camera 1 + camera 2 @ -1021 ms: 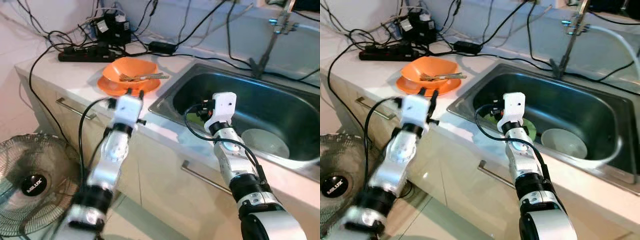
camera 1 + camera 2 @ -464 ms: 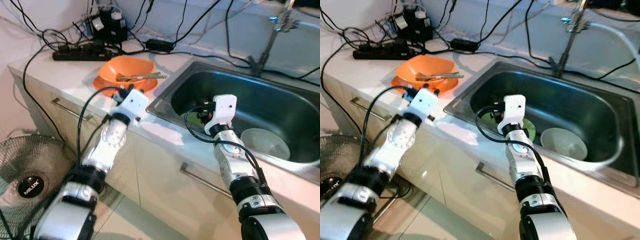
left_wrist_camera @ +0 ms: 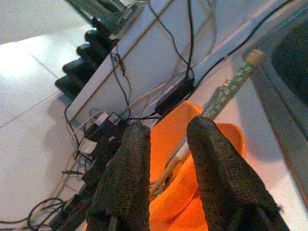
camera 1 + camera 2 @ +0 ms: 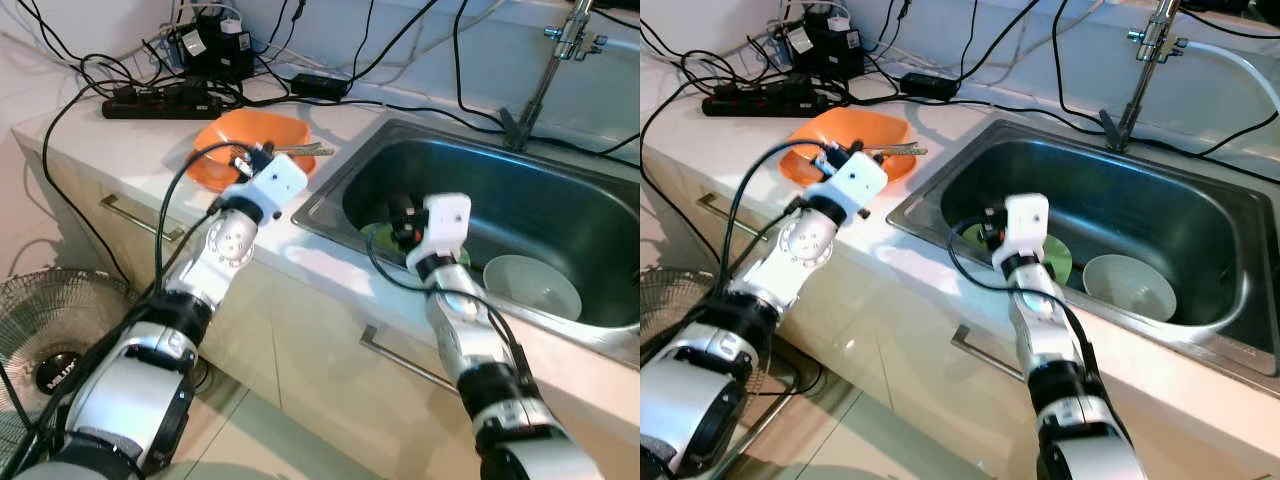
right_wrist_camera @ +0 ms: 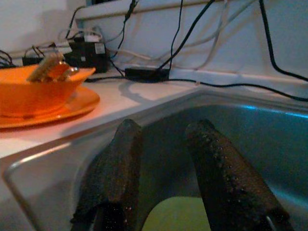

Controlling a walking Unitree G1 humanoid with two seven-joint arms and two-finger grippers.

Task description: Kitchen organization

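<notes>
An orange bowl [image 4: 262, 135] sits on an orange plate [image 4: 205, 168] on the counter, left of the sink. A fork and a long utensil with a green patterned handle [image 3: 235, 81] lie across the bowl. My left gripper [image 4: 247, 157] is open at the plate's near rim, fingers [image 3: 129, 168] pointing into the bowl and holding nothing. My right gripper [image 4: 400, 213] is open just inside the sink's [image 4: 560, 215] left end, above a green plate [image 4: 1055, 260]. A white bowl [image 4: 532, 287] lies beside that plate on the sink floor.
A black power strip [image 4: 165, 103], adapters and many cables crowd the counter behind the orange bowl. The faucet [image 4: 555, 50] rises behind the sink. A floor fan [image 4: 50, 340] stands at lower left. Drawer handles [image 4: 140, 218] jut from the cabinet front.
My left gripper has reached forward from the counter's front edge to the orange plate's rim. The right gripper has dipped slightly over the green plate. The camera has shifted a little.
</notes>
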